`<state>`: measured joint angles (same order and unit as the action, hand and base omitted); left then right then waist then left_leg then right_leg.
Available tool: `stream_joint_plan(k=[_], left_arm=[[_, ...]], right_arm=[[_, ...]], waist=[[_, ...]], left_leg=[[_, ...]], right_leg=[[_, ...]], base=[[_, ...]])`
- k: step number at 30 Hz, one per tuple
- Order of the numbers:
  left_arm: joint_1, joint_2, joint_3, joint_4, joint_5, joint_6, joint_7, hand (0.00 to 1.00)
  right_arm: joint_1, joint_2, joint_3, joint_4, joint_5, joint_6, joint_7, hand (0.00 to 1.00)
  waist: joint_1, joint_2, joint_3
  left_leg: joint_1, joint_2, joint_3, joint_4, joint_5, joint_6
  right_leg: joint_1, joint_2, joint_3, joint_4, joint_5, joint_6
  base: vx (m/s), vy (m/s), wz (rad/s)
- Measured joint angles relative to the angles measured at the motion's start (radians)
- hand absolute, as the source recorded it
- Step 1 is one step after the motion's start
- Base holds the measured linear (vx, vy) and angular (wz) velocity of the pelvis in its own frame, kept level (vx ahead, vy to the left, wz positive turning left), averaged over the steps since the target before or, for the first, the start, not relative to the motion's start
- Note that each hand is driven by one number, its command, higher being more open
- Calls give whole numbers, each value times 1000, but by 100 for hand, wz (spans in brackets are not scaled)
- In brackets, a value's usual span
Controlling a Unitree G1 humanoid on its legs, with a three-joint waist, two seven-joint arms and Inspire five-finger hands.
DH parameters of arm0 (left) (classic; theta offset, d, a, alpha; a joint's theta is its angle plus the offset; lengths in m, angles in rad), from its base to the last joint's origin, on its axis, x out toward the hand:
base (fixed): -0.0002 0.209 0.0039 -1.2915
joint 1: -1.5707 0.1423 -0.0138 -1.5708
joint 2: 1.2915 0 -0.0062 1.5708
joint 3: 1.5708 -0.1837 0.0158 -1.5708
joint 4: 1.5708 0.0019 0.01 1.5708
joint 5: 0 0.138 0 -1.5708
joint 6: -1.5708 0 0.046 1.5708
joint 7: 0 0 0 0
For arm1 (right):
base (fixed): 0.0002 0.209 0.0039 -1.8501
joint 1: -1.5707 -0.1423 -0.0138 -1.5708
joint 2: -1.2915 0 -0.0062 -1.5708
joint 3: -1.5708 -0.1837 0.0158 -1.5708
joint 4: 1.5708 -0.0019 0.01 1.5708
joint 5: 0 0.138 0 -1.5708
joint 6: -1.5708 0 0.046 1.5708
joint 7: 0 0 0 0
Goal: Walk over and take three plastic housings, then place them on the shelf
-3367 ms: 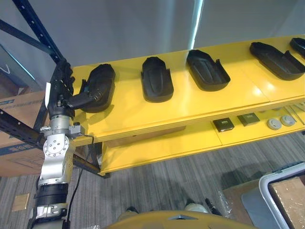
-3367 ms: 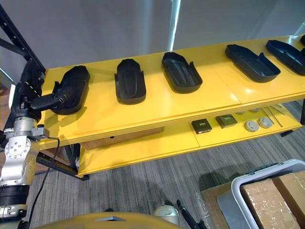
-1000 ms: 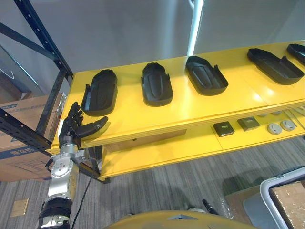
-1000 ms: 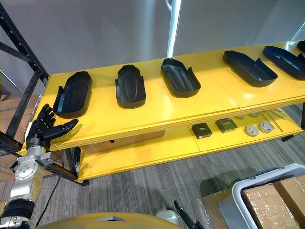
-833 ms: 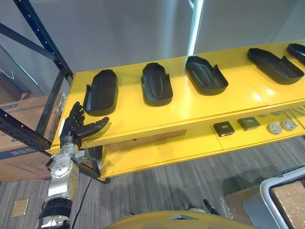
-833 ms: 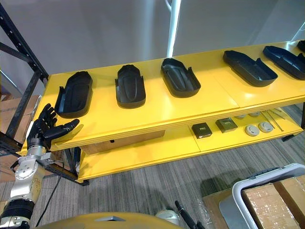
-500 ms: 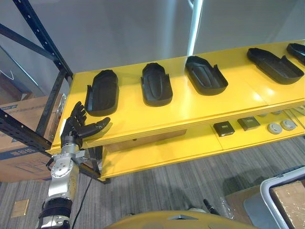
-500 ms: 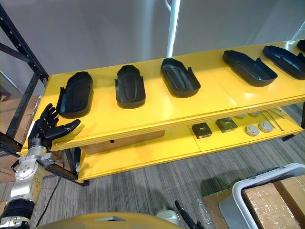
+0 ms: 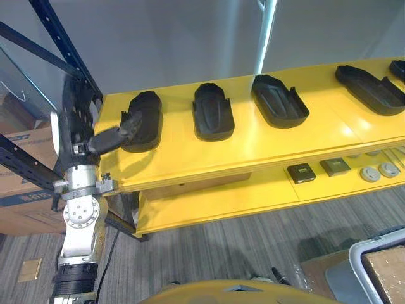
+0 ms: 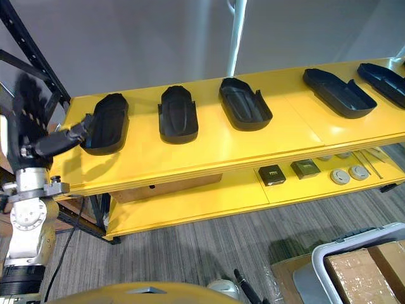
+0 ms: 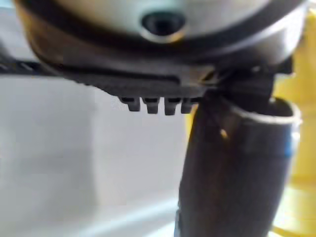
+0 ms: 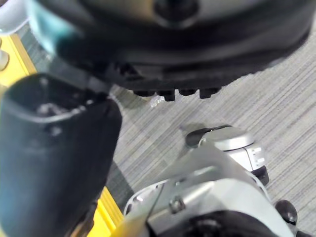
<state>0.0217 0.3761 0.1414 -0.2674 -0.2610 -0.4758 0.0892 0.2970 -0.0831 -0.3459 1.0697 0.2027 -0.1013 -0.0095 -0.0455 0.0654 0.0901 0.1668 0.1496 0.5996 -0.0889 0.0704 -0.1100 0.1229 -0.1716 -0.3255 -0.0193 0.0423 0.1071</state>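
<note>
Yellow shelf point(image 9: 253, 149) sits before the left hand point(image 9: 74, 126), spread wide, thumb by the nearest housing point(image 9: 147, 114), not grabbing it.

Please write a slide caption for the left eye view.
Open left hand at the leftmost black housing on the yellow shelf.
</note>
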Motion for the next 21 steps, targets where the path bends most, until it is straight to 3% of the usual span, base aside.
stream_joint_plan(k=[2, 3, 4, 7, 8, 10, 14, 17, 21], left_arm=[[-27, -1, -54, -49, -74, -12, -157, 100], [-31, -2, -98, -70, -145, 6, -271, 100], [-31, -2, -123, -78, -182, 21, -330, 100], [-42, -1, -319, -102, -337, 183, -674, 100], [-50, 3, -360, -100, -338, 224, -728, 100], [-78, 45, -525, -89, -333, 387, -878, 100], [-101, 86, -712, 58, -311, 566, -925, 100], [-96, 104, -787, 232, -227, 642, -842, 100], [-66, 105, -855, 410, -113, 683, -754, 100]], right_arm=[[-3, -8, -4, 20, 0, -2, -5, 100], [-6, -11, -4, 28, -1, -2, -9, 100], [-8, -12, -4, 31, -1, -2, -12, 100], [-37, -22, -3, 57, -2, 7, -27, 100], [-40, -23, -3, 57, -2, 9, -32, 100], [-61, -31, 2, 57, -2, 11, -47, 100], [-95, -43, 25, 57, 0, 27, -49, 100], [-115, -46, 89, 57, 0, 35, -49, 100], [-140, -50, 144, 56, 32, 60, -55, 100]], waist=[[0, 10, -8], [-2, 19, -14], [-2, 23, -17], [-11, 26, -18], [-11, 24, -18], [-16, 21, -19], [-28, 19, -19], [-40, 6, -16], [-42, -14, -5]], left_leg=[[0, 0, 1, 0, 0, 0], [0, 0, 2, 0, 1, 1], [0, 0, 2, -1, 1, 1], [-4, 0, 2, -1, 2, 3], [-5, 0, 2, -1, 2, 3], [-16, 0, 7, -1, 4, 5], [-30, 0, 12, -1, 7, 9], [-15, 0, 11, -1, 7, 7], [-15, 0, 12, -1, 3, 3]], right_leg=[[1, 0, -1, 1, -1, 0], [1, 0, -1, 1, -1, -1], [1, -1, -1, 1, -1, -1], [-2, -2, -2, -2, -4, 0], [-3, -2, -2, -2, -4, 2], [-20, -3, 1, 0, -3, 6], [-36, -3, 4, -1, 9, 14], [-32, -1, 1, -2, 7, 11], [-32, -2, 0, -4, 6, 10]], base=[[0, 0, 0], [0, 0, 0], [0, 0, 0], [0, 0, 0], [0, 0, 0], [-13, 3, -5], [-2, 1, -3], [24, 1, -3], [27, 5, -1]])
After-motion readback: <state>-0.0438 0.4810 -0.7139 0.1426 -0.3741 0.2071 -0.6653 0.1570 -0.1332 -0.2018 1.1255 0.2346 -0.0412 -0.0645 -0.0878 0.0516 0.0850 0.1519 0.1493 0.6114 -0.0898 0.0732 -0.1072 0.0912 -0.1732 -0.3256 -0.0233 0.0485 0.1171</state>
